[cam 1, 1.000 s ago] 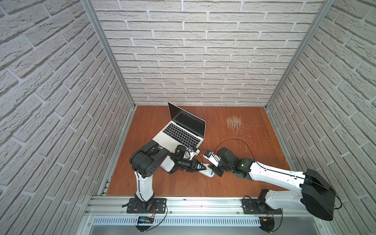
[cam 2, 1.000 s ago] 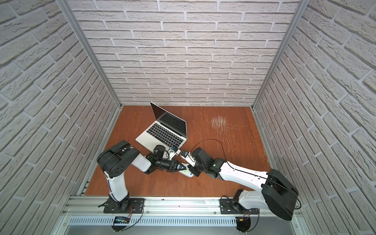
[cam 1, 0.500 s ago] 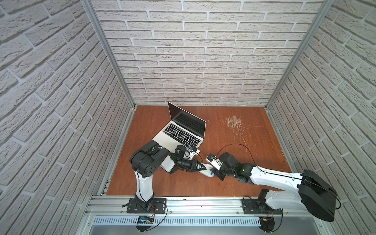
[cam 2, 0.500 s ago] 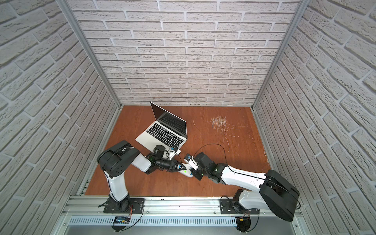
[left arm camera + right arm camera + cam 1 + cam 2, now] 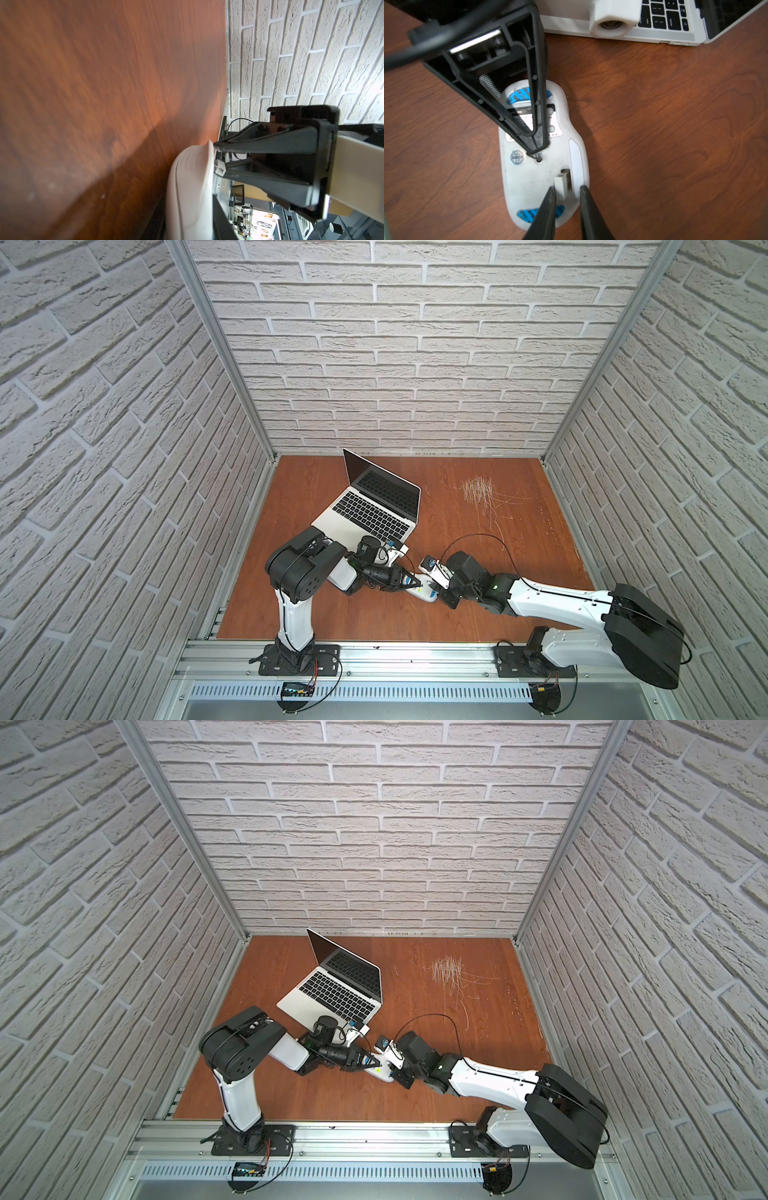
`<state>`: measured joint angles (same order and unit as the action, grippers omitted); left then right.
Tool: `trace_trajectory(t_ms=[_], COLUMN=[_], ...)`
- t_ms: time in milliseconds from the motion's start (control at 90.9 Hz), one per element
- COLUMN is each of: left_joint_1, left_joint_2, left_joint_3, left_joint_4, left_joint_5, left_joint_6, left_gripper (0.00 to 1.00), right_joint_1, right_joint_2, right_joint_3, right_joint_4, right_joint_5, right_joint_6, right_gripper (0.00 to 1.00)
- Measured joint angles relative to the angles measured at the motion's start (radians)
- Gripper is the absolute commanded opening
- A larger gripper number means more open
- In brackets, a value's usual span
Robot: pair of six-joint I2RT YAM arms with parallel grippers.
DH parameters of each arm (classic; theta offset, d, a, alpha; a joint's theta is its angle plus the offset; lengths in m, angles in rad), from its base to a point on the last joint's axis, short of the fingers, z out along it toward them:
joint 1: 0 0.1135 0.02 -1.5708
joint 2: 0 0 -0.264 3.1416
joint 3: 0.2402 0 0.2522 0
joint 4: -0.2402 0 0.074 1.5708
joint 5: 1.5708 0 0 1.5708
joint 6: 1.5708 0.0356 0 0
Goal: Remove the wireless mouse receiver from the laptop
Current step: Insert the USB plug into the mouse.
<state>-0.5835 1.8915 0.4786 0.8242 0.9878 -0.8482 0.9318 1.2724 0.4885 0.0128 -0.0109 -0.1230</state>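
The laptop (image 5: 365,514) (image 5: 332,994) (image 5: 664,27) stands open at the back left of the wooden table. In front of it a white mouse (image 5: 420,592) (image 5: 380,1073) (image 5: 533,180) (image 5: 191,187) lies upside down. The small white receiver (image 5: 562,182) (image 5: 219,168) with its metal plug sits at a slot in the mouse's underside, away from the laptop. My left gripper (image 5: 417,581) (image 5: 378,1064) (image 5: 536,145) holds the mouse, one tip pressed on the mouse's underside. My right gripper (image 5: 434,587) (image 5: 566,189) straddles the receiver's white end. One finger touches it; a gap shows at the other.
Brick-pattern walls close in the table on three sides. A patch of pale scratches (image 5: 478,489) marks the wood at the back right. The right arm's black cable (image 5: 478,537) loops above the table behind its wrist. The left wrist camera block (image 5: 612,20) hangs before the laptop's front edge.
My right gripper has come down to the mouse's end and its jaws have narrowed around the receiver. The left gripper and the mouse have stayed put.
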Motion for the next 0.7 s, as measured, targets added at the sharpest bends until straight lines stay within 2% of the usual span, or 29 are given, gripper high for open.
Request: trace_trajectory(t_ms=[704], left_joint_1=[0.000], left_joint_2=[0.002], left_joint_3=[0.002], left_joint_4=[0.000], left_joint_5=[0.002], left_joint_6=[-0.003], left_gripper=[0.00], right_joint_1=[0.000], right_joint_2=[0.000], right_joint_3=[0.000], right_joint_4=[0.003], right_joint_5=[-0.003], right_joint_6=[-0.006], right_gripper=[0.04])
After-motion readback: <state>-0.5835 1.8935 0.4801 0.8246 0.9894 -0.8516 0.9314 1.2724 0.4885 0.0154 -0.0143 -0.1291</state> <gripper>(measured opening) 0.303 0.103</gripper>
